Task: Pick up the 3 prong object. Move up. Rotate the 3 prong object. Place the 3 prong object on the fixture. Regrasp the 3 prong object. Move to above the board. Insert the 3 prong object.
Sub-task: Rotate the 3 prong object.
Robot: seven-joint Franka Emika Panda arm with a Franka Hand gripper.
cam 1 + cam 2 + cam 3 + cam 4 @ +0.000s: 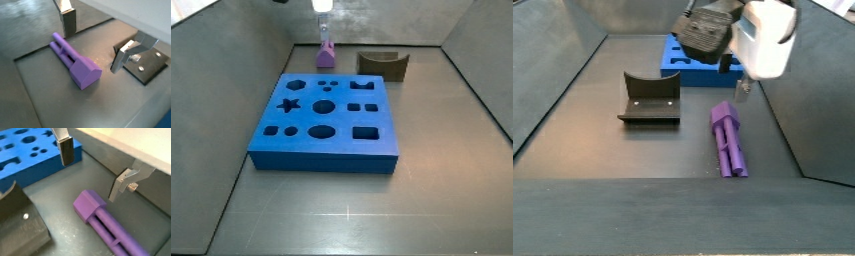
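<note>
Where prongs lie, open end effector (pixel 93 170) above.

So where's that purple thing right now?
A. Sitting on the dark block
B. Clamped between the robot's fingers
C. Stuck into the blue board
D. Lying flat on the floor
D: the 3 prong object lies flat on the floor, with the open gripper above it, fingers apart and empty.

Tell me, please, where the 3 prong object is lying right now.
In both wrist views the 3 prong object lies flat on the floor under the open gripper, untouched; in a side view it sits beside the fixture, near the board.
</note>
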